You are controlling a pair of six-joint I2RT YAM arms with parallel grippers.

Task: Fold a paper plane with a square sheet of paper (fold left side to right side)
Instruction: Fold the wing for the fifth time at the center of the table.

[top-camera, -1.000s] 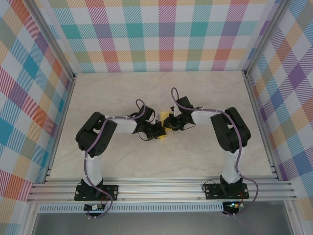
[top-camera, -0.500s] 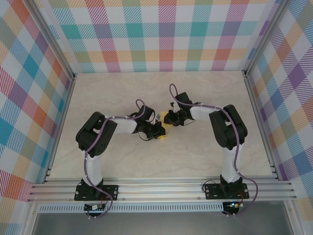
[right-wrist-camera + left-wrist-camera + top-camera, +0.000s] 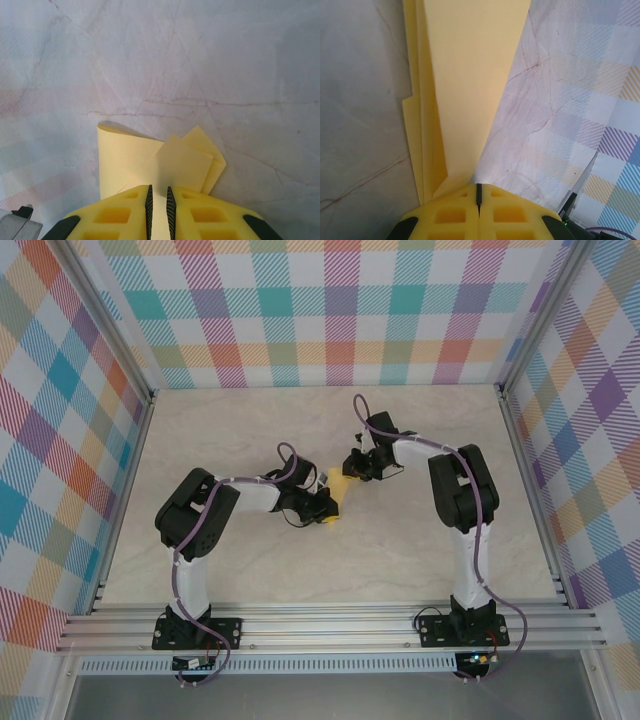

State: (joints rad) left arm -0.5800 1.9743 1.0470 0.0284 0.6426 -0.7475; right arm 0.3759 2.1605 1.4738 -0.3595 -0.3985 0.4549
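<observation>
Near the middle of the pale marble-pattern table [image 3: 240, 430], seen from above: a small yellow folded sheet of paper [image 3: 339, 489], lying slantwise and held by the left gripper only. At its 7 o'clock end, the left gripper [image 3: 326, 508]. At its 1 o'clock end, the right gripper [image 3: 352, 468]. Both arms bent inward toward the centre of the table, with the wrists near each other but apart.

From the left wrist camera: yellow fingers [image 3: 445, 215] pressed fully together, with just a thin dark line between them, clamped on the near end of the paper. Running away from this grip toward 12 o'clock: a long, narrow shape of several layers. On top, one broad smooth face. Along the 9 o'clock side, thinner strips stepping out one below the other, with a small notch in the outer edge. In the background at 4 o'clock, a plaid wall [image 3: 610, 145].

From the right wrist camera: yellow fingers [image 3: 120, 210] almost together, leaving a narrow slit, with the paper showing through this slit but not pinched there. Beyond the fingertips, toward 12 o'clock: a short piece of the paper. At 10 o'clock, an edge curled upward with a shadow behind it. At 1 o'clock, two overlapping pointed flaps over the table surface.
</observation>
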